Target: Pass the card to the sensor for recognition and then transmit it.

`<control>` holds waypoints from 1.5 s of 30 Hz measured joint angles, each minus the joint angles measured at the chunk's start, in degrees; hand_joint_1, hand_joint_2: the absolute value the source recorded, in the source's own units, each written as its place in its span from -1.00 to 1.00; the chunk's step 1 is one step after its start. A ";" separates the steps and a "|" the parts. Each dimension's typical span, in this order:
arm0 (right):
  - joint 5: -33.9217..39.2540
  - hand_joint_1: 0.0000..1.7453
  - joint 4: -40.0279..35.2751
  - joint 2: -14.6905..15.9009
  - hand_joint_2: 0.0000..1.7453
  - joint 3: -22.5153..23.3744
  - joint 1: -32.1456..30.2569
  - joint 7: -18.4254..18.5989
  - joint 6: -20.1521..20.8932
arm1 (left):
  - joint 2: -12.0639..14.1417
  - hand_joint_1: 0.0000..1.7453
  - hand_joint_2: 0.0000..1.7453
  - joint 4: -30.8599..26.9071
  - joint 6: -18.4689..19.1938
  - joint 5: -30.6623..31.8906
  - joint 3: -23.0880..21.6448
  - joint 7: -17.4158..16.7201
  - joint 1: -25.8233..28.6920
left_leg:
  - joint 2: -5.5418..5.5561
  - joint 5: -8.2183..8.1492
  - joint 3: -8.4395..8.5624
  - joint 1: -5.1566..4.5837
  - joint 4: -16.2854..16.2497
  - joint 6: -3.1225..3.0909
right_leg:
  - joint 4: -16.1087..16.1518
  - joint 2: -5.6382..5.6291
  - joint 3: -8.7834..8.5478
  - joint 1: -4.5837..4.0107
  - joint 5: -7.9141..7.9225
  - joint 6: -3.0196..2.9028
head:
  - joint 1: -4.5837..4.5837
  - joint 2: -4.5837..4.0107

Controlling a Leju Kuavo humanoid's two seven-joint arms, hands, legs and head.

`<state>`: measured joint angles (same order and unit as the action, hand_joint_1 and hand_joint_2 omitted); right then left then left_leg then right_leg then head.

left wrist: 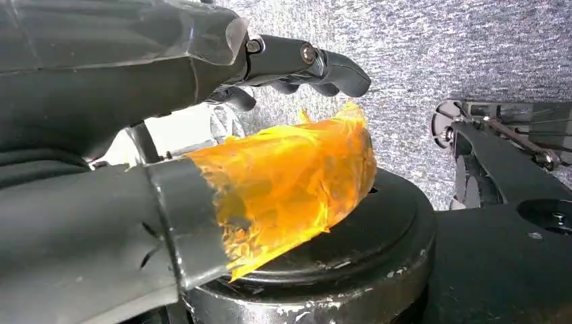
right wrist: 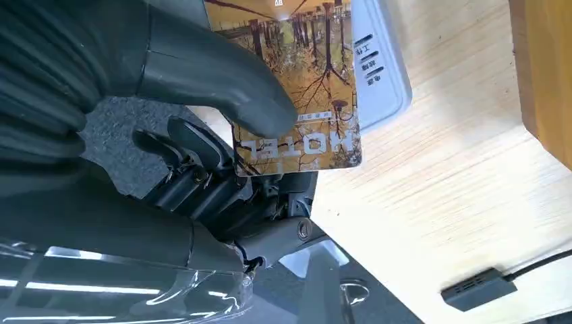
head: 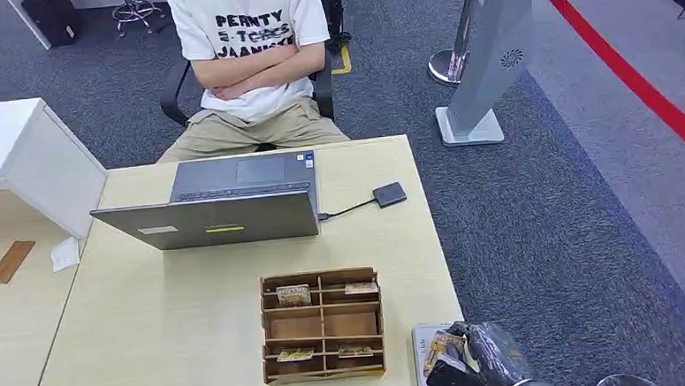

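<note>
My right hand (head: 482, 355) is at the table's near right corner and pinches a brown hotel card (head: 442, 348). The right wrist view shows the thumb pressing the card (right wrist: 303, 88), printed with bare trees and the word HOTEL, against the fingers (right wrist: 202, 182). The card lies over the white-grey sensor pad (right wrist: 386, 81), covering much of it. That sensor (head: 420, 337) sits flat at the table's edge beside the wooden card rack. My left hand (left wrist: 189, 81) hangs over grey carpet, its orange-taped thumb (left wrist: 290, 182) apart from the fingers, holding nothing.
A wooden card rack (head: 318, 275) with several cards stands left of the sensor. An open laptop (head: 233, 207) and its cabled black box (head: 389, 194) lie further back. A person (head: 252, 47) sits behind the table, arms crossed. A grey kiosk stand (head: 483, 62) rises at the right.
</note>
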<state>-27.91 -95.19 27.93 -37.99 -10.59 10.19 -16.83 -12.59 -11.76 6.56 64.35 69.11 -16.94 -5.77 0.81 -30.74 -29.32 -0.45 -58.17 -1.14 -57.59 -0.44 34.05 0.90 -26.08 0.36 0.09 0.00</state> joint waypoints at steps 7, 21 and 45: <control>0.00 1.00 0.00 0.00 1.00 -0.02 0.00 0.00 -0.02 | 0.00 -1.00 -1.00 0.00 -0.02 0.00 0.00 0.00 0.00 | 0.00 0.00 0.00 0.00 0.00 0.00 | 0.00 0.00 0.00 0.00 0.00 0.00 | 0.00 0.00; 3.03 1.00 -2.99 -5.52 1.00 2.82 -2.36 -10.44 -11.03 | -0.33 -1.00 -1.00 0.00 -0.85 -0.68 0.59 0.24 0.00 | 0.00 0.00 0.00 0.01 0.00 0.00 | 0.00 0.00 0.01 -0.01 0.00 0.00 | -0.02 0.00; 15.26 1.00 -15.80 -19.24 1.00 13.33 -6.86 -33.60 -16.87 | -0.81 -1.00 -1.00 0.00 -0.98 1.62 0.59 0.44 -0.04 | -0.01 0.00 -0.01 0.01 0.00 0.01 | -0.01 -0.01 0.00 -0.01 0.00 0.00 | 0.00 0.00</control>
<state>-12.65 -110.99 8.70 -24.65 -17.45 -23.41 -33.70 -13.40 -11.76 5.57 65.97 69.70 -16.50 -5.80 0.81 -30.74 -29.33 -0.43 -58.16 -1.13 -57.60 -0.45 34.05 0.89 -26.08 0.35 0.09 0.00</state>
